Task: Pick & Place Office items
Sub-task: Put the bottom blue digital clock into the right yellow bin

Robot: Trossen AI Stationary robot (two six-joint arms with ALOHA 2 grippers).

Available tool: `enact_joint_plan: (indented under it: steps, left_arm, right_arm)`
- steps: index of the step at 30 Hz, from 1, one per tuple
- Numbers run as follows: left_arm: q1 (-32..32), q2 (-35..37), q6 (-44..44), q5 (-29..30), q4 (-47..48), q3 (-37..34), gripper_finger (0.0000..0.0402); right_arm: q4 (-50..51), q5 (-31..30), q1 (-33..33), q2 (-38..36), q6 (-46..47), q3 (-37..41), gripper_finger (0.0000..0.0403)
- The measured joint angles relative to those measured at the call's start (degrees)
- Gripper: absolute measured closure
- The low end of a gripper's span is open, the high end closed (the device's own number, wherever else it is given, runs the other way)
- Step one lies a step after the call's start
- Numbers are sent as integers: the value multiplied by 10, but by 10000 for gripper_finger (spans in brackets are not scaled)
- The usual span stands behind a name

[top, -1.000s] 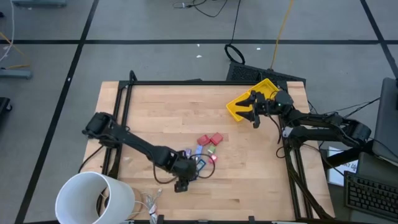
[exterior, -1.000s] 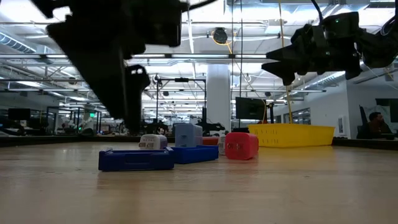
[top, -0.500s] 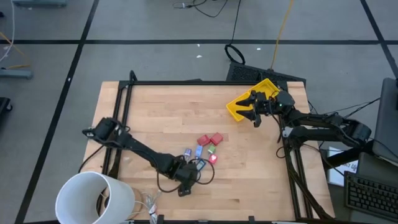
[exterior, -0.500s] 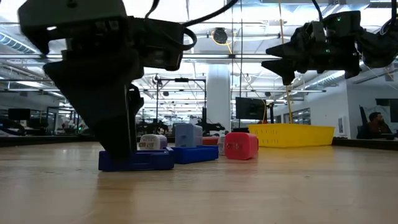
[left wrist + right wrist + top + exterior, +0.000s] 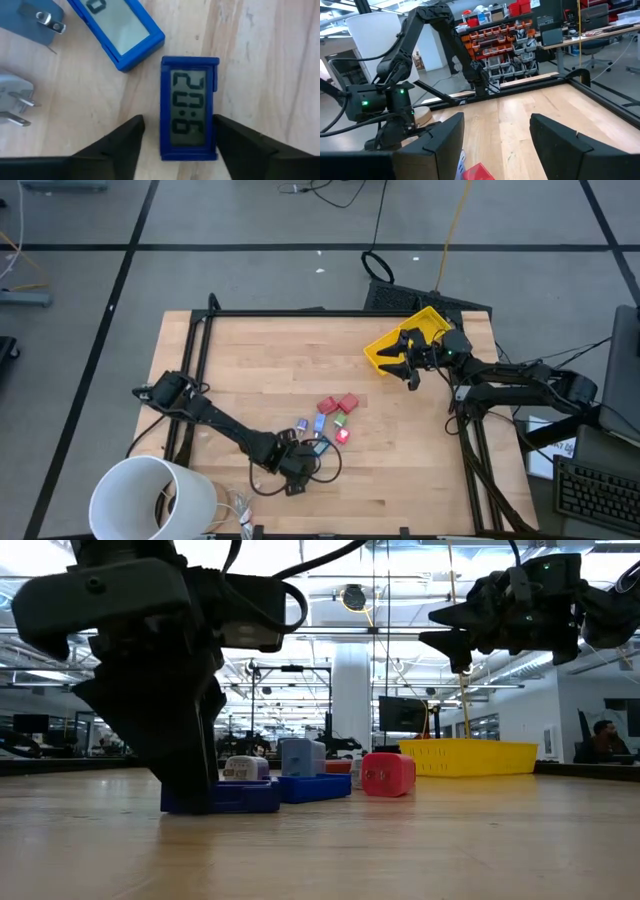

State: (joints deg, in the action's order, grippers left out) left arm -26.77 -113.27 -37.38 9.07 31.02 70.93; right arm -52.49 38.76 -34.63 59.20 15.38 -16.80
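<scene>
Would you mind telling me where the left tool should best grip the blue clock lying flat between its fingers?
Probably across the blue clock's two long side edges, coming straight down from above. It lies flat, display up, on the table, and the left tool already has an open finger on each side. Its short ends offer a longer, less steady span.

I have the left gripper (image 5: 175, 137) down astride a small clock (image 5: 188, 107), a second clock (image 5: 117, 27) just beside it. The bin (image 5: 400, 340) sits well apart from that clock, under my right gripper (image 5: 408, 358).
</scene>
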Motion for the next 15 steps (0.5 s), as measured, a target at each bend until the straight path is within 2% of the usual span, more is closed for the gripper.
enact_joint_plan:
  steps: [6, 9, 15]
  left_arm:
    - [4, 0, -3, 0, 0, 0, 245]
    - [4, 7, -4, 6, 0, -2, 248]
    - [-8, 66, 17, 126, -11, -2, 248]
  right_arm:
    - [0, 0, 0, 0, 0, 0, 188]
    - [0, 0, 0, 0, 0, 0, 188]
    - [0, 0, 1, 0, 2, 0, 189]
